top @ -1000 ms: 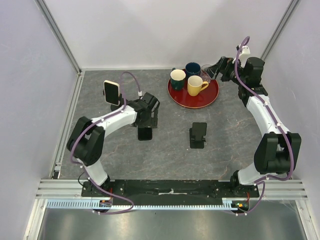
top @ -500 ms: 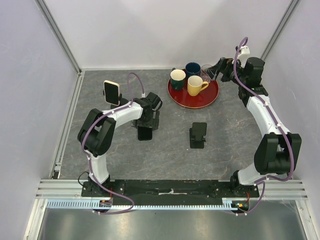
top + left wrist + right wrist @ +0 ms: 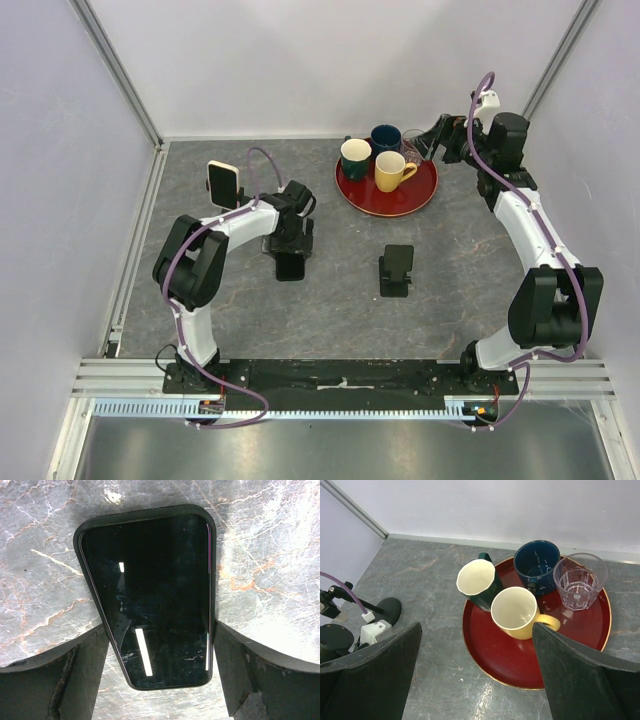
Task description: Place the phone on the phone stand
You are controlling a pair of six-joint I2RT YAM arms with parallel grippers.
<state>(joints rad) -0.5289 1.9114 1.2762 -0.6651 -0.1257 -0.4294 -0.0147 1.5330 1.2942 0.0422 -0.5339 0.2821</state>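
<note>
A black phone lies face up on the grey marble table, left of centre. It fills the left wrist view. My left gripper stands over its back end, and in the left wrist view both fingers touch the phone's long edges. The black phone stand stands empty at the table's middle, to the right of the phone. My right gripper is open and empty, held above the back right corner.
A red tray at the back holds a green mug, a blue mug, a yellow mug and a clear glass. A cream-coloured phone on a round-based holder stands at the back left.
My left arm's elbow has swung in toward the table and the gripper has shifted slightly back. The phone stays in the same spot. The right arm has not moved.
</note>
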